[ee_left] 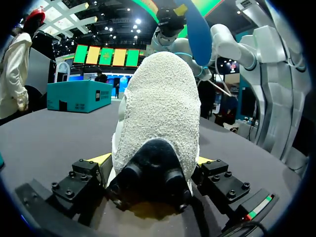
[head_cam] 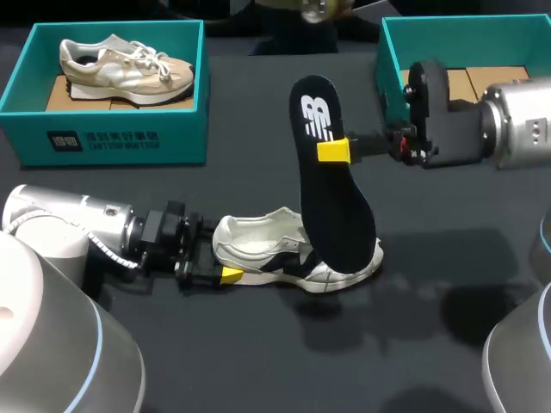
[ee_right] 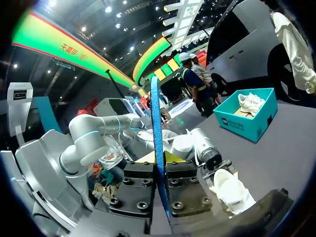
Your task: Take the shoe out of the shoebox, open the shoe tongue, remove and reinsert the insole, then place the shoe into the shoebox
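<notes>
Head view: the right arm (head_cam: pixel 516 129) half hides the shoebox (head_cam: pixel 482 39) at the far right corner of the counter (head_cam: pixel 448 344). Left jaws clamp the shoe (head_cam: pixel 258 245) mid-counter by its heel. Right jaws pinch the upright insole (head_cam: pixel 331 181), edge-on in right wrist view, overlapping the shoe's toe end.

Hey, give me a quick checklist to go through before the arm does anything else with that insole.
1. Left gripper shut on the heel of the shoe: ok.
2. Shoe standing sole-down on the table: ok.
3. Right gripper shut on the insole: ok.
4. Insole's lower end inside the shoe's opening: cannot tell; in the head view it overlaps the toe end.
5. Right shoebox free of a shoe: cannot tell; partly hidden.
</notes>
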